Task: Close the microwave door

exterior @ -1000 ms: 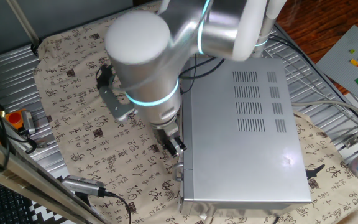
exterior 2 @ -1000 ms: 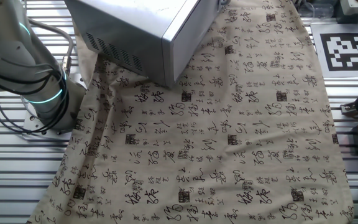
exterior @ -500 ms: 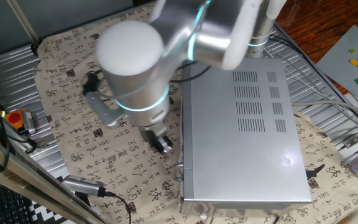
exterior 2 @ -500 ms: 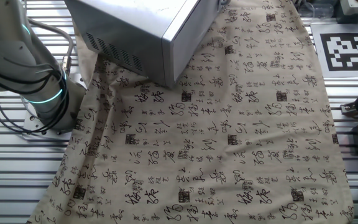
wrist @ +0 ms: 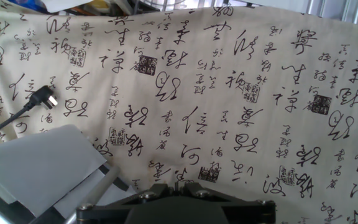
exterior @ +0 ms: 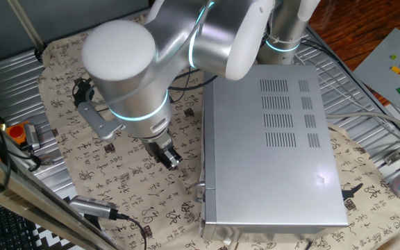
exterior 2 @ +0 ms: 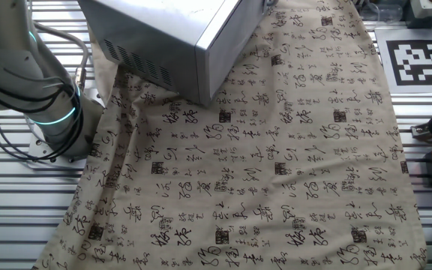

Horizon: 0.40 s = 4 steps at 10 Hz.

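Since the hand [exterior: 170,157] is withdrawn from the microwave [exterior: 273,146], closure is judged complete; finger spacing cannot be determined.

Bright even light, soft shadows; sharp focus throughout; faint glare spot on microwave [exterior: 273,139] top

Silver-grey microwave [exterior: 276,149] on a beige cloth [exterior 2: 276,165] patterned with black calligraphy characters
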{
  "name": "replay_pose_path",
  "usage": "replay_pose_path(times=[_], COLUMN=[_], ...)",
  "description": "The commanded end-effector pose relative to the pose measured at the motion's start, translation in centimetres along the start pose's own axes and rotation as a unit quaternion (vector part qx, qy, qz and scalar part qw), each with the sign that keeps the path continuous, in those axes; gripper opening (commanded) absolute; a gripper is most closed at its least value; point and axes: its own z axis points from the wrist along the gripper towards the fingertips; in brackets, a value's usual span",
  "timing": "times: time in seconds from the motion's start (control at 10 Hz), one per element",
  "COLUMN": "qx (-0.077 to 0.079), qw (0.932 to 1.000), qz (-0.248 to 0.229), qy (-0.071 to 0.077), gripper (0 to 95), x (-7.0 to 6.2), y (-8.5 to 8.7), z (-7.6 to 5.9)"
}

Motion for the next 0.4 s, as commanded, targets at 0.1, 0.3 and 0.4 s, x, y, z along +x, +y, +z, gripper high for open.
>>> replay_pose_path(times=[0.1,0.3,0.4], qx=[-0.004,-0.006,-0.006], qw=[1.0,1.0,1.0], qz=[0.0,-0.001,-0.002], qy=[-0.001,-0.001,0.0], gripper=[0.0,0.0,0.0], x=[-0.04,-0.04,-0.04], y=[0.06,0.06,0.06], z=[-0.01,-0.01,-0.01])
